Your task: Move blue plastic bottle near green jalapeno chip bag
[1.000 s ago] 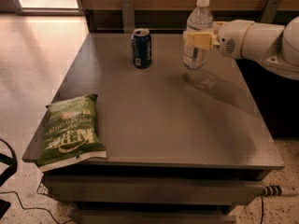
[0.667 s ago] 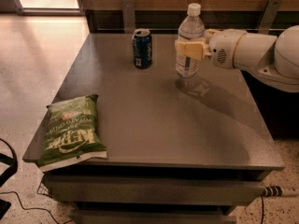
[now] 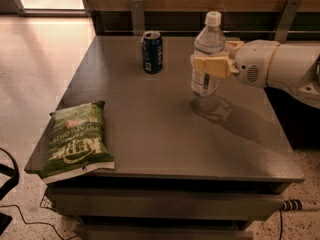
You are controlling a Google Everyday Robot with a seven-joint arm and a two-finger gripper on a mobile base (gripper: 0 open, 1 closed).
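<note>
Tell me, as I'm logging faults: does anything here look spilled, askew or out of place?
Only a small thing: the green jalapeno chip bag lies at the front-left corner of the table, its lower edge seemingly overhanging the rim. No spill shows. The soda can stands upright, and the claw holds the blue plastic bottle upright over the table.

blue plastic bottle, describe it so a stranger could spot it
On the grey table, toward the far right, the white arm's gripper is shut round the blue plastic bottle. It is tall and clear with a white cap, unlike the short dark can left of it.
</note>
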